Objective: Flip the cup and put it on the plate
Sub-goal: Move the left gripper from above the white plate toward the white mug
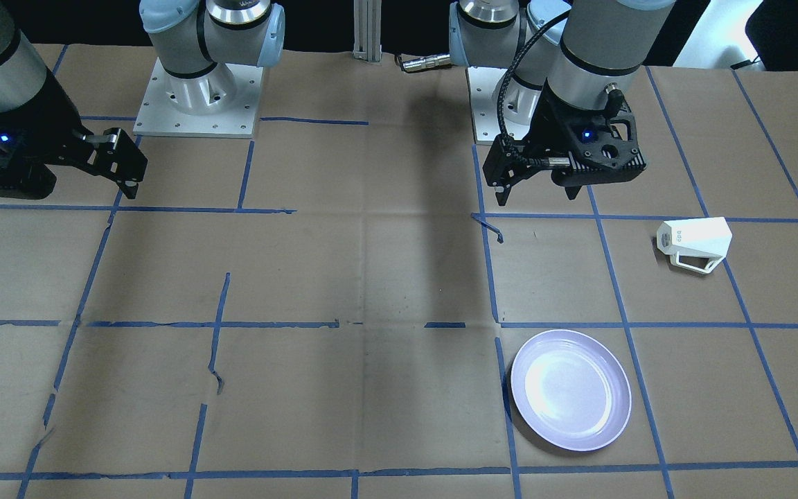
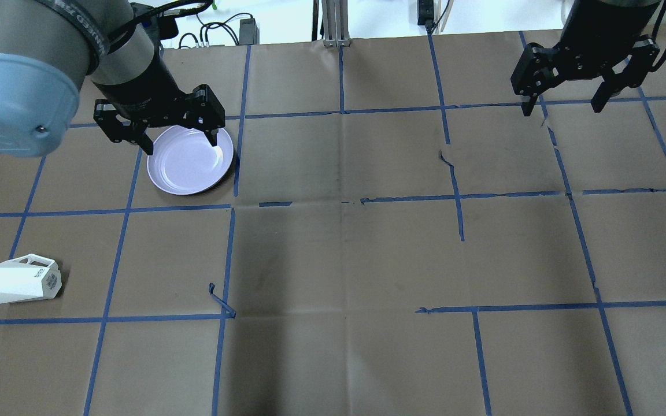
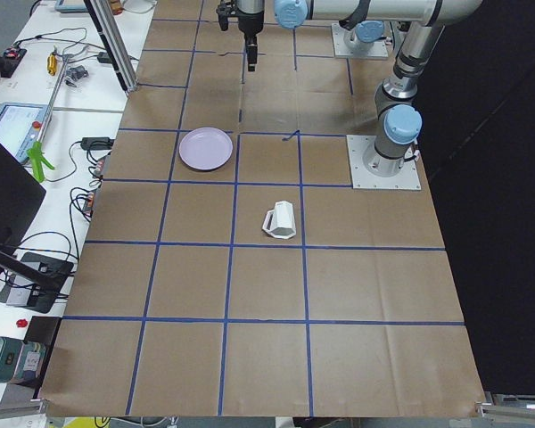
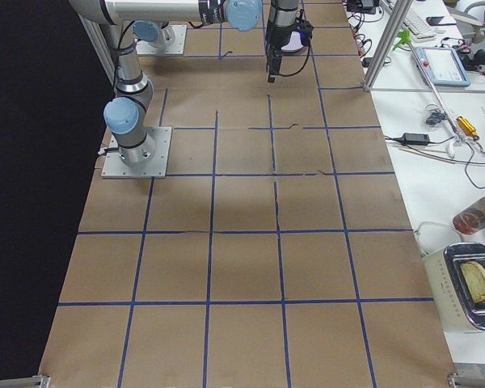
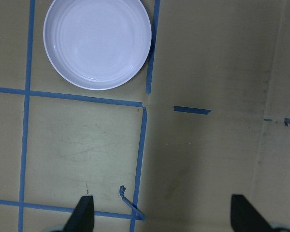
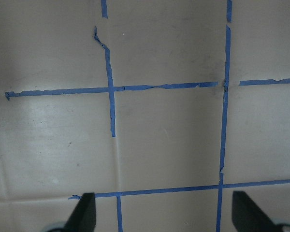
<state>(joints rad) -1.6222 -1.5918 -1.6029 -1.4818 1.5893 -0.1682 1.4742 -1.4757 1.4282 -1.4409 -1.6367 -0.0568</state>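
Cup (image 2: pixel 21 283): one, lying sideways; one plate (image 2: pixel 188 170); left end effector (image 2: pixel 181 145), right end effector (image 2: pixel 562 108) both spread.

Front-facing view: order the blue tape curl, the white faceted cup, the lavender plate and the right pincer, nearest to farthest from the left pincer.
From the left pincer:
1. Peeled blue tape curl, just below it in the view.
2. White faceted cup, view's right, and round lavender plate, lower down: too close to call.
3. Right pincer, far at the view's left.
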